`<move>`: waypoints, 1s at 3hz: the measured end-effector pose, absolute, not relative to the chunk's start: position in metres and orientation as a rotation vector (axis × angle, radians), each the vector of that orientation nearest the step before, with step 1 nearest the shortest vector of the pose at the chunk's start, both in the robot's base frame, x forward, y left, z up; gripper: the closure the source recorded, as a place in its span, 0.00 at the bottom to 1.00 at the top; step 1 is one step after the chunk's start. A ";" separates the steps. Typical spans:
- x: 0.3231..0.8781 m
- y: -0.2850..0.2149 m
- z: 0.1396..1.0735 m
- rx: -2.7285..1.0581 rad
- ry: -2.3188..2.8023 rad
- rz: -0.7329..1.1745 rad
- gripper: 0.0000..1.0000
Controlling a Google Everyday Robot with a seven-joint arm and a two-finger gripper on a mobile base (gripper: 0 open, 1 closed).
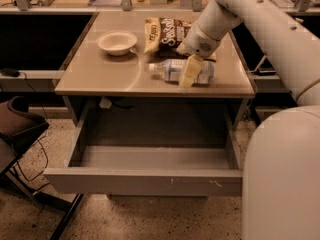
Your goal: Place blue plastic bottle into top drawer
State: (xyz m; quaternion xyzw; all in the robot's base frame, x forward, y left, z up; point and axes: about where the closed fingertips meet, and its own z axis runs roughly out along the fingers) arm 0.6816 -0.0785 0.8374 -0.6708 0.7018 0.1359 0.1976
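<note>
**Mia:** Where is the bottle lying?

**Tom:** It is lying on its side on the bench, with its cap pointing left. It is just in front of the chip bag. The end effector is hanging right over the bottle's thick end, near the front edge of the bench.

**Mia:** Is the end effector gripping it?

**Tom:** No. It is open.

**Mia:** What could be going wrong here?

**Tom:** The bottle is round. A small push could be sending it rolling off the front edge. It could also be slipping out while being lifted. And the arm could be bumping the chip bag.

**Mia:** And the drawer?

**Tom:** It is sitting pulled out under the bench, with nothing showing inside. The bowl is looking empty too, standing well apart on the left.
</note>
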 end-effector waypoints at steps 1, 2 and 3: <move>0.683 -0.078 0.835 -1.876 1.965 0.384 0.00; 0.683 -0.078 0.835 -1.876 1.965 0.384 0.19; 0.683 -0.078 0.835 -1.876 1.965 0.384 0.42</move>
